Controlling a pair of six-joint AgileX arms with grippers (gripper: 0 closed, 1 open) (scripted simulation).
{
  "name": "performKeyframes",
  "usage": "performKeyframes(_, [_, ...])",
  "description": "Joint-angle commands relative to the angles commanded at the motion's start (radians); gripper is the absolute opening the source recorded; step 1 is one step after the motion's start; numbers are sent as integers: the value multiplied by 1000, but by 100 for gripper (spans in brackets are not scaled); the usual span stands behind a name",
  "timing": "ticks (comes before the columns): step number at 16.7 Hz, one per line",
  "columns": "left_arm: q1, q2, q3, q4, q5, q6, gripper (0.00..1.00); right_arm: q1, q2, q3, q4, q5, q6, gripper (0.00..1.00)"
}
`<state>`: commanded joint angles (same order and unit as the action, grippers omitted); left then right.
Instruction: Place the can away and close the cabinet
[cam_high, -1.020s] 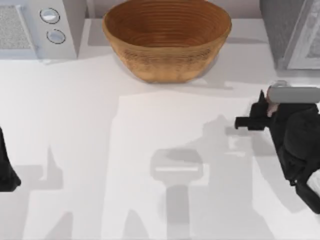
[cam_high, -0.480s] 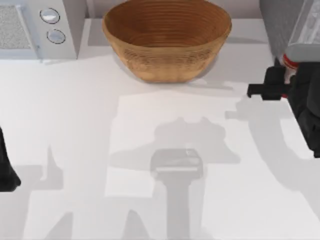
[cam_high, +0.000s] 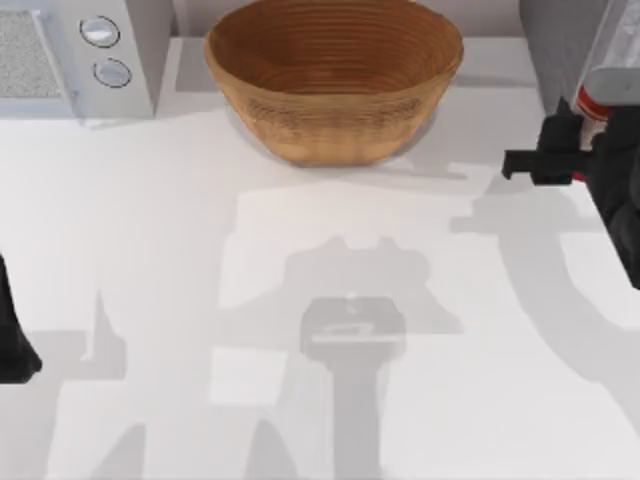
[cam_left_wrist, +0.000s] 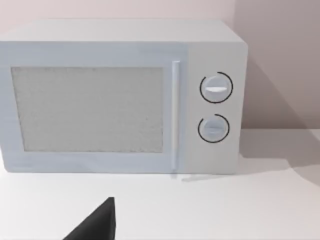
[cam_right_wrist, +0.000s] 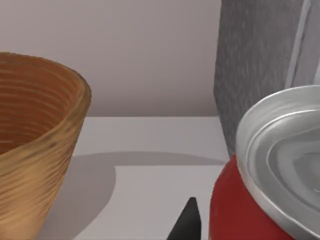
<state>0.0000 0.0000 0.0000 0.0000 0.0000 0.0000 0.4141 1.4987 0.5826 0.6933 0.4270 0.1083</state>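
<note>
1. Can (cam_high: 597, 103) sits at the far right edge of the top view, close to the back of the bench (cam_high: 300, 300); red body, silver top, mostly hidden behind the right arm.
2. Can also fills the near corner of the right wrist view (cam_right_wrist: 270, 190): silver lid tilted toward the camera, red wall below it.
3. Right hand (cam_high: 560, 150) is raised at the can, black fingers pointing toward the back of the bench; it is clamped on the can.
4. Cabinet (cam_high: 575, 50), grey, stands at the back right corner just behind the can; a lighter panel runs along its right part. In the right wrist view the cabinet (cam_right_wrist: 260, 65) rises right behind the can's lid.
5. Woven bowl (cam_high: 333, 75) is at back centre, well apart from the can, left of it. Its brown ribbed wall shows in the right wrist view (cam_right_wrist: 35, 145).
6. Microwave (cam_high: 70, 55) is at the back left corner, two round knobs on its right part. Left wrist view faces it head-on (cam_left_wrist: 120, 95): door shut, vertical handle, knobs stacked.
7. Left arm (cam_high: 12, 335) parked at the left edge of the bench; state of its hand: cannot tell. One dark finger tip (cam_left_wrist: 95, 225) shows in the left wrist view.
</note>
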Motion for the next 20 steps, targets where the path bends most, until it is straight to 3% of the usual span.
performKeyframes(6, [0,0,0,0,0,0,100,-53,-219,-75,-90,-60,-17,0])
performKeyframes(20, [0,0,0,0,0,0,100,-365,-1333,-512,-609,-372,-97,0])
